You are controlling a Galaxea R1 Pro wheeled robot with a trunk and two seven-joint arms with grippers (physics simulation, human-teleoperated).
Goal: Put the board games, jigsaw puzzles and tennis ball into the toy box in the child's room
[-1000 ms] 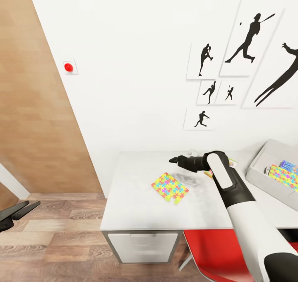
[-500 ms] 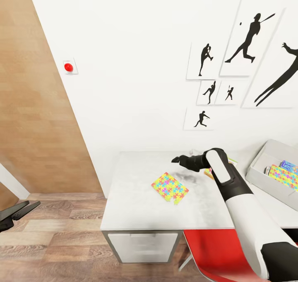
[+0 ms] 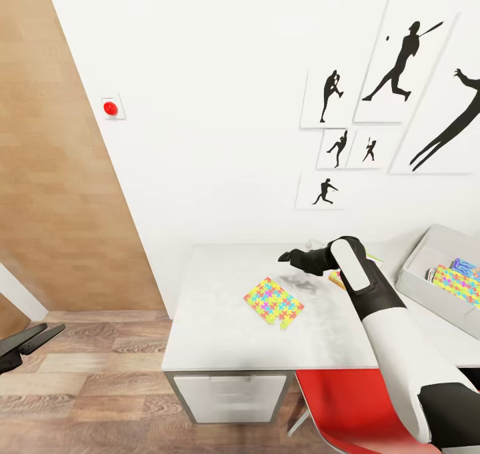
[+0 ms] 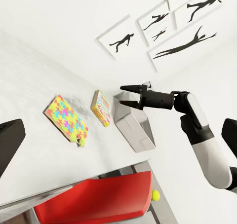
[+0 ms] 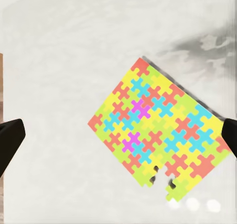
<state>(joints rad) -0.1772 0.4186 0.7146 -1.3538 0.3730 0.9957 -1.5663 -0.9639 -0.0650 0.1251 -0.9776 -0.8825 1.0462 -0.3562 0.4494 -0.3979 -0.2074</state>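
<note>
Head view shows your right gripper hovering above the table, with its fingers spread apart and nothing between them. The left wrist view confirms this: the two dark fingers stand clearly open and empty. The jigsaw puzzle lies flat on the table below the gripper and a little toward the robot's side of it; in the right wrist view the puzzle sits between the two finger tips but off to one side, not centred. A board game lies just behind the forearm, mostly hidden in the head view. The toy box is well away on the arm's elbow side, and it seems to hold already another puzzle slab and a box, though the edge of the picture cuts it.

Your left gripper hangs low and far from the table; I cannot tell if it is open.

The risk is the thinness of the slab. If you descend straight, the fingers may land on its face and push it instead of gripping. Because it is off-centre, one finger could catch an edge and slide it toward the table's border. Closing too shallow would probably let it slip during the carry.
</note>
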